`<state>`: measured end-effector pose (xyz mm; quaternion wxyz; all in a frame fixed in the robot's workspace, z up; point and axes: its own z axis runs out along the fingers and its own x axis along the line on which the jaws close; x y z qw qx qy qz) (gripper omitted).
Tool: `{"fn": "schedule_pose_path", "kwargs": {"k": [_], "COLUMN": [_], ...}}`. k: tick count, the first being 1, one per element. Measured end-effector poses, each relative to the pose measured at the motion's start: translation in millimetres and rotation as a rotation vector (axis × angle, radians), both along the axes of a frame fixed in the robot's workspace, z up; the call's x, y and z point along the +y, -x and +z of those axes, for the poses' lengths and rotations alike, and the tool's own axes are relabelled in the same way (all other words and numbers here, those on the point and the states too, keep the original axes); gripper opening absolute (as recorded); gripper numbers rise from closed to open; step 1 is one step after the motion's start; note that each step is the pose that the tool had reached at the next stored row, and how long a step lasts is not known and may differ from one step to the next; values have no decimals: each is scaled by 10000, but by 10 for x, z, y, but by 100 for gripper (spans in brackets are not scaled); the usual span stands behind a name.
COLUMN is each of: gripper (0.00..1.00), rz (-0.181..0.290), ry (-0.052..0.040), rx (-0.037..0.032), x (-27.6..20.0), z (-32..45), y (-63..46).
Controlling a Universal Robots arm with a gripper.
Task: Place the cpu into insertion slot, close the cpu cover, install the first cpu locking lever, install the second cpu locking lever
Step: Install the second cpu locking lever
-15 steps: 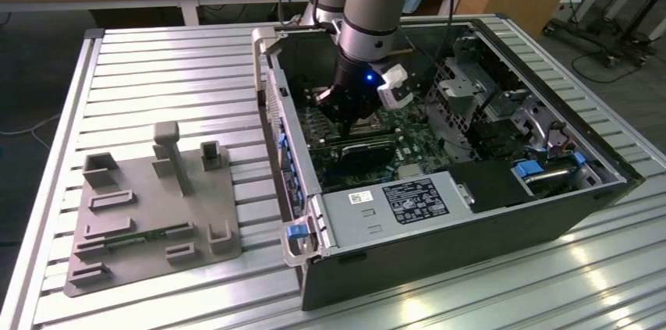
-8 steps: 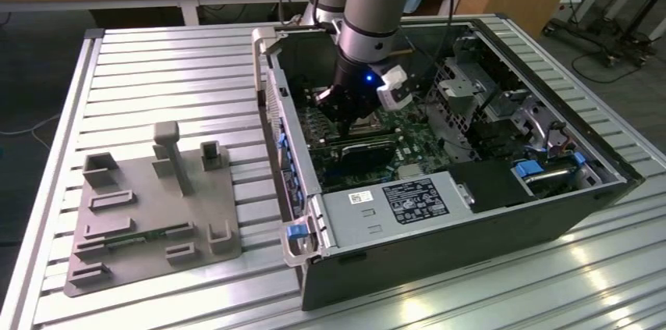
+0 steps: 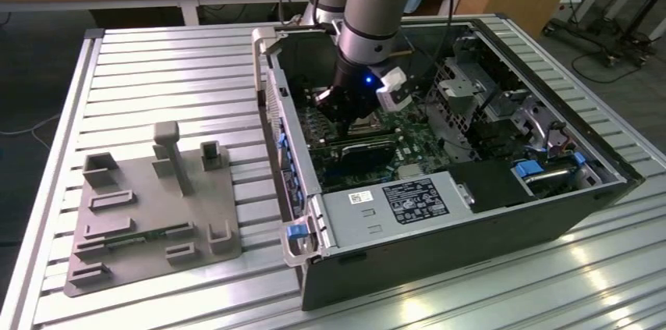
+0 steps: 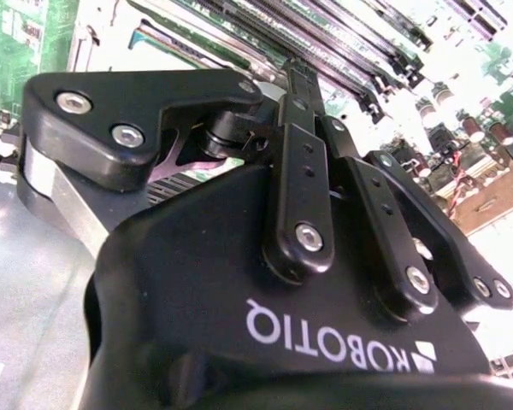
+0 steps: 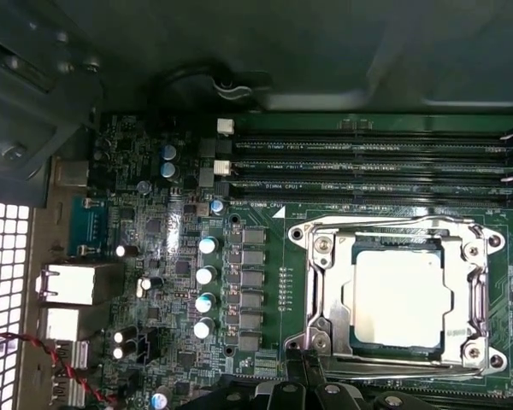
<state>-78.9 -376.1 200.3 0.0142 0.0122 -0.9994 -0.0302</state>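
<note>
The cpu [image 5: 402, 299] sits in the insertion slot [image 5: 325, 295] with the cpu cover [image 5: 393, 232] lying over its edges, while the hand [image 5: 301, 369], its state hard to tell, hovers beside the slot, probably at a lever.

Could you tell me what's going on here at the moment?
A robot arm has its gripper down inside an open computer case, right above the green board. In the first wrist view the cpu already sits in the insertion slot, with the cpu cover lying closed around it.
</note>
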Motion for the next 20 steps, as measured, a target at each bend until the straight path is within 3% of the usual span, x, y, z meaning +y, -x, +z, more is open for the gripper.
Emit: {"fn": "schedule_pose_path", "kwargs": {"k": [9, 20], "gripper": [10, 10], "rz": [4, 5], "ry": [-140, -162], "rx": [-1, 2], "x": [2, 0], "z": [-30, -63], "y": [0, 3]}}
